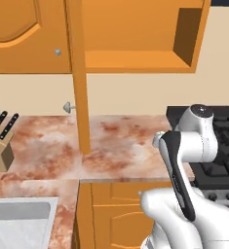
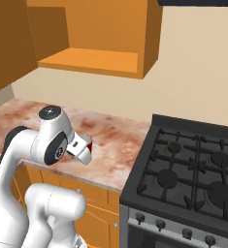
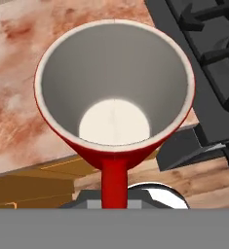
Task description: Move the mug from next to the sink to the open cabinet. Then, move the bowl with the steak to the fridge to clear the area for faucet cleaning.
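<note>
The mug, red outside and white inside, fills the centre of the hand view, its handle running down to the bottom edge where the tool is clamped on it. In the right base view a red sliver of it shows at the tool, centre left, over the marbled desk. The open cabinet sits upper left there, its shelf bare. The stove fills the lower right; a sink corner shows lower left in the left base view.

sink: cut by frame edge | mug: mostly hidden (behind arm)
</note>
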